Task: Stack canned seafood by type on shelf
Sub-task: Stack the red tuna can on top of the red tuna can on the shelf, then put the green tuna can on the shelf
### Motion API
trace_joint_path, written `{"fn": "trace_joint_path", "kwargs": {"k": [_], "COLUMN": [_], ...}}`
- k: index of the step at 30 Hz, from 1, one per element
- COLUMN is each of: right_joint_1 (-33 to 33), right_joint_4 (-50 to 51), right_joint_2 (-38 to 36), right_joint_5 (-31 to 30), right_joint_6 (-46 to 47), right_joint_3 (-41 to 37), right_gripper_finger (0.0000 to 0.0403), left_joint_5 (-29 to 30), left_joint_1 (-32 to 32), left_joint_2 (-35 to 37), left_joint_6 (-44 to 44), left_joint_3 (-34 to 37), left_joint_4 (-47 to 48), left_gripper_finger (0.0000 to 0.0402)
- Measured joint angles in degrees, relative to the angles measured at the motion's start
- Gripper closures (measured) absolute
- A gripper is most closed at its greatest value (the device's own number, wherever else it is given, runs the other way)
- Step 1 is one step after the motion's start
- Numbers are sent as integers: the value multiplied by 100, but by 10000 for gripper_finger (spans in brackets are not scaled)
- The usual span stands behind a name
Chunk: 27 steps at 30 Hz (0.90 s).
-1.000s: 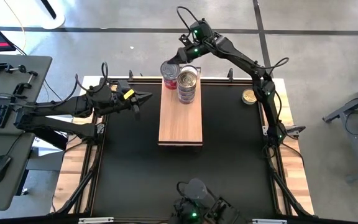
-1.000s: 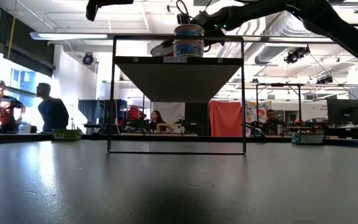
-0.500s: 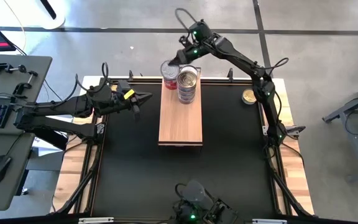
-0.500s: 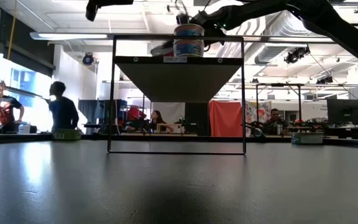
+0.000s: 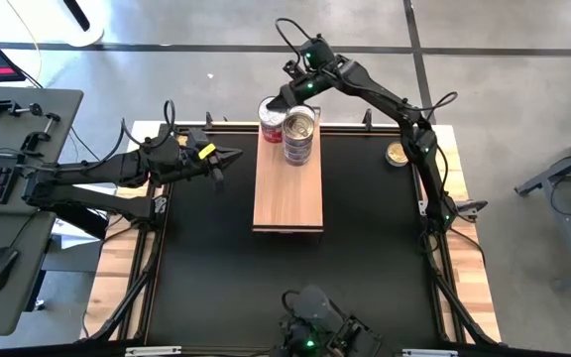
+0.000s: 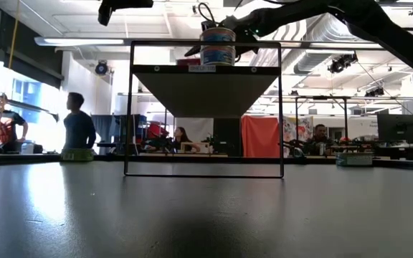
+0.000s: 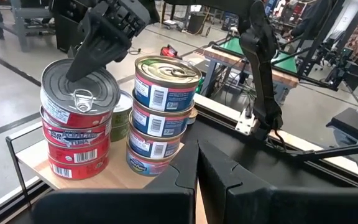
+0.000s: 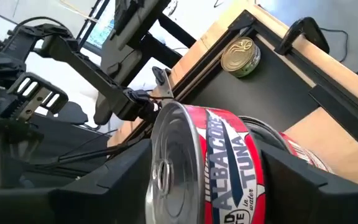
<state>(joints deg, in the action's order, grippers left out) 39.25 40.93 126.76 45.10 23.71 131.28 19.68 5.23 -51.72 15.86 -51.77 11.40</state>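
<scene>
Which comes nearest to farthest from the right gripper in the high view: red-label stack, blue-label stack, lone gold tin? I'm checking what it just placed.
From the right gripper:
1. Red-label stack, far-left end of the shelf, right at the fingers.
2. Blue-label stack, beside it on the shelf.
3. Lone gold tin, off the shelf, by the table's right edge.

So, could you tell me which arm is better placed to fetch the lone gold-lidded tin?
Probably the right: its gripper is opening off the red-labelled stack, and the gold-lidded tin lies beside that arm.

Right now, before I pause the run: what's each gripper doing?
Left gripper: closed, empty.
Right gripper: at the top red can; grip cannot be told.
</scene>
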Motion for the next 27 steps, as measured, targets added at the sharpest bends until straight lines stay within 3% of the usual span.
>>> {"fn": "trace_joint_path", "kwargs": {"k": [18,27], "right_joint_1": [89,96], "right_joint_4": [-394,-396], "right_joint_2": [-7,-11], "right_joint_5": [15,-308], "right_joint_6": [-111,-321], "right_joint_3": [4,9], "right_gripper_finger": [149,106], "left_joint_5": [-2,-2], "left_joint_1": [-1,-1], "left_joint_2": [1,0], "left_joint_6": [72,212], "left_joint_3": [0,0], "left_joint_4": [194,298], "left_gripper_finger": [402,402]}}
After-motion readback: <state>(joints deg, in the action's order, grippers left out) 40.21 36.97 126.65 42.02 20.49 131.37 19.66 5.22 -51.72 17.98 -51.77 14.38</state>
